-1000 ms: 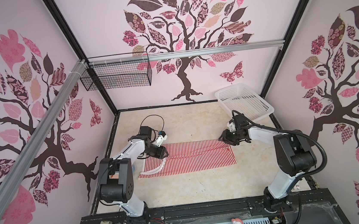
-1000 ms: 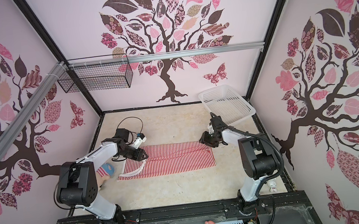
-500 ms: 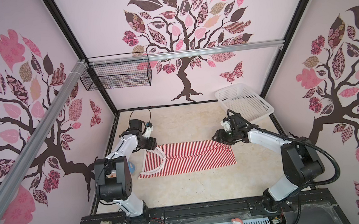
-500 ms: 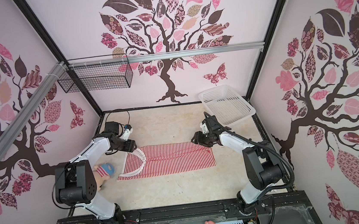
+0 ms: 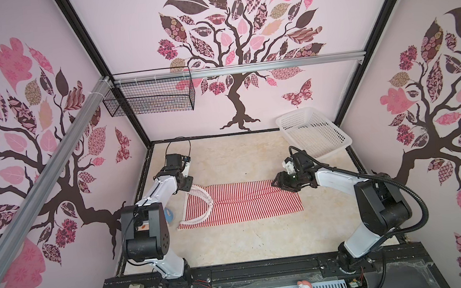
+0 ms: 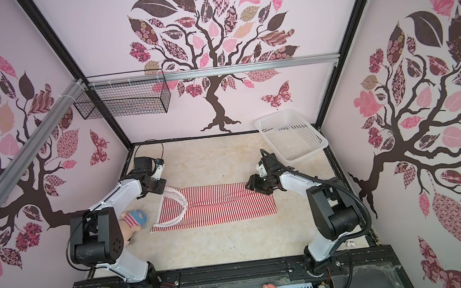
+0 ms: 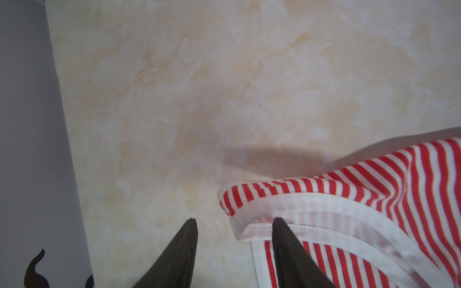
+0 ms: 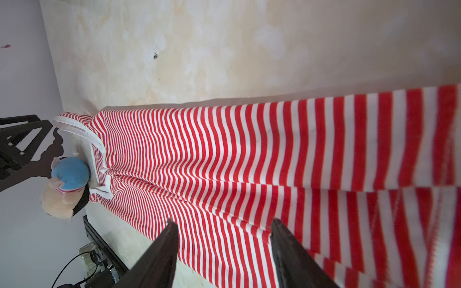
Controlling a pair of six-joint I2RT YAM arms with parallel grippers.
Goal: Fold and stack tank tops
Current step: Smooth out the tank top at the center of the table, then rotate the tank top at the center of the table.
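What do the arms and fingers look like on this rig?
The left arm and right arm have white link shells and black joint housings. A black corrugated hose loops off the right arm. The left fingers and right fingers are dark tapered wedges.

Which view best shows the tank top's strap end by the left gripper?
Left wrist: the strap end is sharp, at the left gripper fingertips. Both top views show it tiny beside the left arm; right wrist shows it distant.

Bright, even light; soft shadows; right wrist view partly blurred
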